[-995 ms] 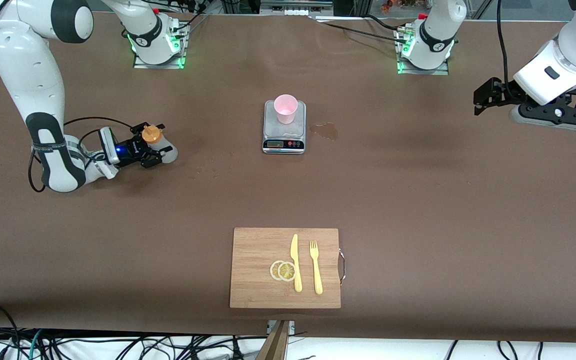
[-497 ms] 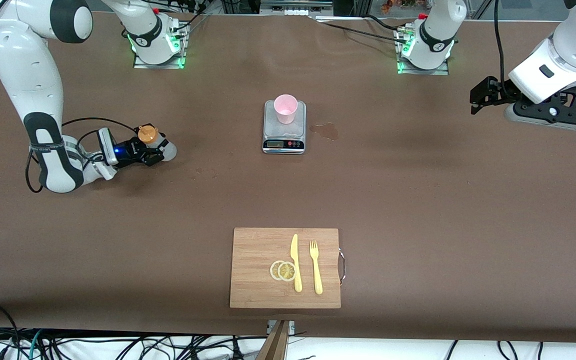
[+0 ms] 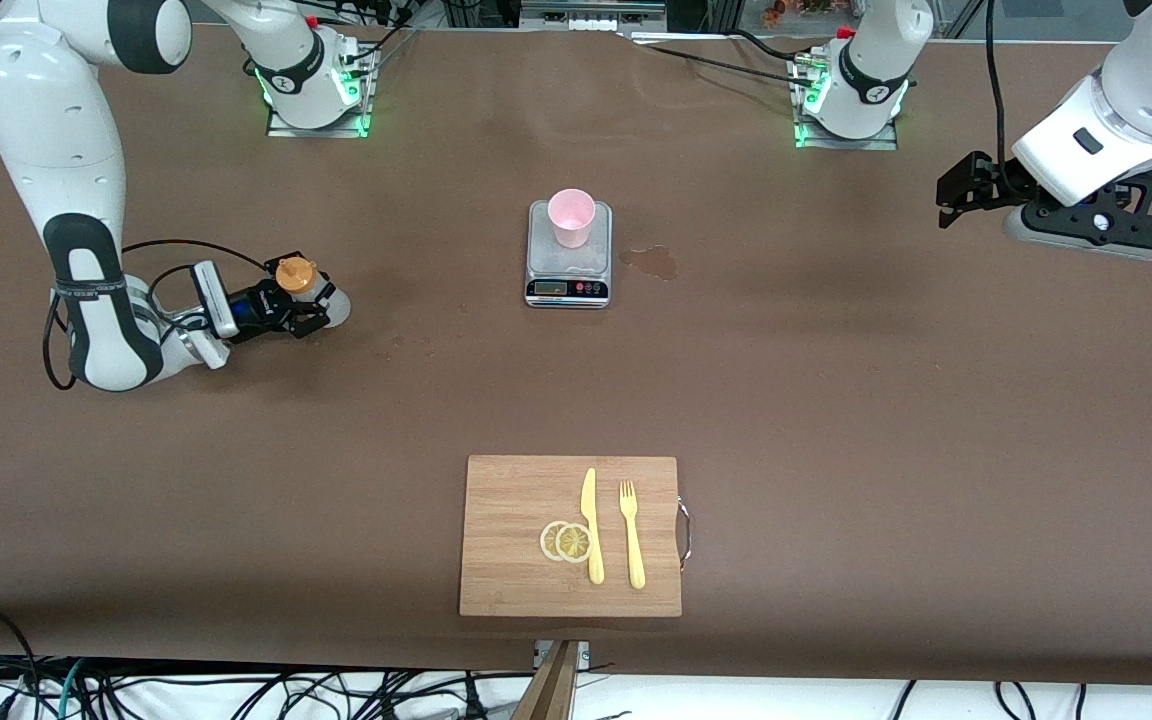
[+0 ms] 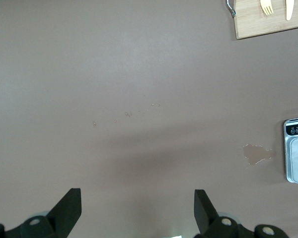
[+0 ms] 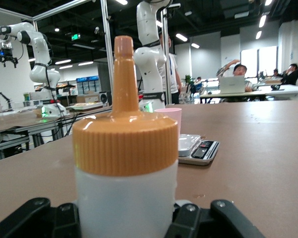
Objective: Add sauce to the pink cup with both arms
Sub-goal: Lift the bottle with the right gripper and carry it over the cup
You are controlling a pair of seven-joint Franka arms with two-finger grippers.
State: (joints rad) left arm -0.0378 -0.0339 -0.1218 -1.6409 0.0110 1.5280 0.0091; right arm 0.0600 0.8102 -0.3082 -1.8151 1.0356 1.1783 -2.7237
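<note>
Sauce (image 5: 124, 163) fills right wrist view; left wrist view: spread left gripper (image 4: 137, 208) fingers.

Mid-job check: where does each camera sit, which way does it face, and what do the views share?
Front view: high across the table, facing both arms' bases; right gripper shut on the sauce, left gripper waits over bare table.
Left wrist view: looks down at the table; open fingertips show.
Right wrist view: low, level, sauce close up.
Shared: pink cup on the scale shows in front and right wrist.
</note>
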